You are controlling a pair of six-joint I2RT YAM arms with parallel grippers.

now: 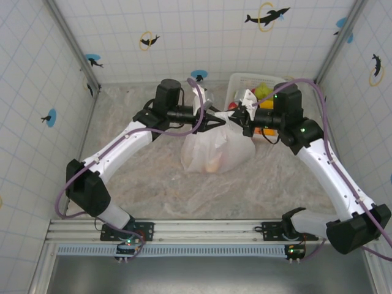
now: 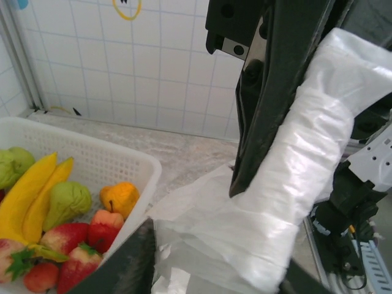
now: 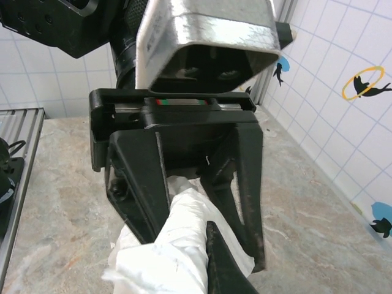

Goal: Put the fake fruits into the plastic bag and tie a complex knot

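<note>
Left side: the left gripper [image 1: 211, 120] reaches in over the table [image 1: 153, 177] to the top of the plastic bag [image 1: 217, 150]. In the right wrist view its jaws stand apart, astride the twisted handle [image 3: 184, 233]. The strand leans on one finger and is not pinched. We read this as a guide or a ready catch for the knot, not a grip.

Centre: the bag sits on the table between the two arms, its body slumped and full, with an orange tint showing through the film. Its neck is drawn up towards both grippers, which keeps the load hanging below the working point.

Right of centre: the right gripper [image 1: 244, 115] is closed, and the twisted handle runs straight into its fingers, so we judge it clamped on that strand and holding it taut across the other tool.

Far right, behind: the basket [image 1: 242, 76] holds fake fruits [image 2: 67, 202], among them banana, pears and strawberries. Loading looks unfinished by that count, though the hands are set for tying.
</note>
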